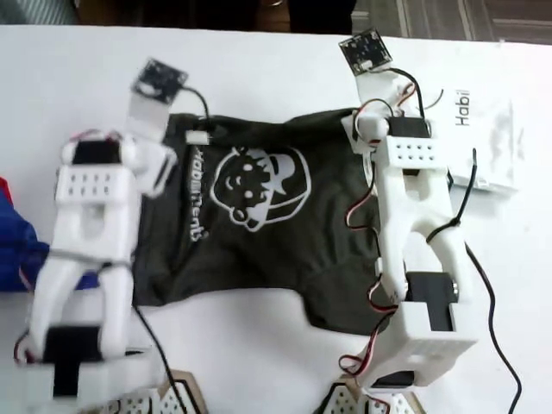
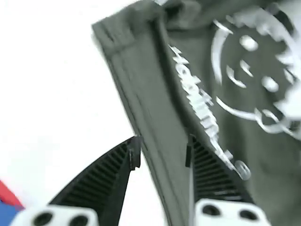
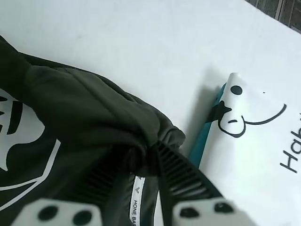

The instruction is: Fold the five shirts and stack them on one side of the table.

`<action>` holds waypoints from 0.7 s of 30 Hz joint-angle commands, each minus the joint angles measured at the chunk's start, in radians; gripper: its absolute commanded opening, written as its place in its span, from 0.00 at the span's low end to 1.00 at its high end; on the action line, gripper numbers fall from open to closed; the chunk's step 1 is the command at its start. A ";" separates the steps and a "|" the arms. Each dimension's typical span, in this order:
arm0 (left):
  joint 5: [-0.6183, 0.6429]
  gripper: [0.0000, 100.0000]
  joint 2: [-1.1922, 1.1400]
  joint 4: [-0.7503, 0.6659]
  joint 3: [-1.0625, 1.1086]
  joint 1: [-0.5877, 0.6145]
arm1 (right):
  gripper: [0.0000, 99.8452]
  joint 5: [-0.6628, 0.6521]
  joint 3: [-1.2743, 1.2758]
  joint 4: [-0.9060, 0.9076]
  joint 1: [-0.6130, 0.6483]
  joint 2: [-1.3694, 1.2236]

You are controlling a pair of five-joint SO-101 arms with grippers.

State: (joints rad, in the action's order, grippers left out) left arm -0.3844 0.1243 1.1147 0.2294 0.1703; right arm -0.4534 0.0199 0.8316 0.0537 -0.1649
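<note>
Olive shirt (image 1: 259, 233) on table (image 1: 259, 69): right end effector (image 3: 150, 156) clenched on bunched fabric, left end effector (image 2: 162, 151) released astride edge. Grab that edge first, then fold evenly imo.

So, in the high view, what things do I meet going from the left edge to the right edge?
Blue cloth → left arm → dark shirt → right arm → white printed item.

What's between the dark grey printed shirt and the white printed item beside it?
Bare white table separates the dark grey printed shirt from the teal-edged white printed item, as the right wrist view shows.
</note>
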 commanded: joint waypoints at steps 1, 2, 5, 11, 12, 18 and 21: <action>0.034 0.19 -0.275 0.014 -0.275 0.025 | 0.02 0.000 -0.052 0.005 0.008 0.073; 0.041 0.19 -0.365 0.043 -0.360 0.028 | 0.02 0.000 -0.052 0.005 0.008 0.073; 0.044 0.19 -0.621 0.150 -0.648 0.028 | 0.02 0.000 -0.052 0.007 0.008 0.071; 0.141 0.19 -1.040 0.334 -1.241 0.017 | 0.02 0.000 -0.051 0.035 0.008 0.068; 0.143 0.19 -1.097 0.351 -1.336 0.015 | 0.02 0.000 -0.051 0.042 0.012 0.067; 0.143 0.19 -1.373 0.439 -1.825 0.006 | 0.02 0.000 -0.052 0.056 0.033 0.067; 0.141 0.21 -1.438 0.430 -1.896 0.009 | 0.02 0.000 -0.052 0.056 0.038 0.065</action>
State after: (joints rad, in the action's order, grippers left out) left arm -0.2478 -1.2965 1.5459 -1.5489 0.1872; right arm -0.4534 0.0199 0.8838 0.0813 -0.1649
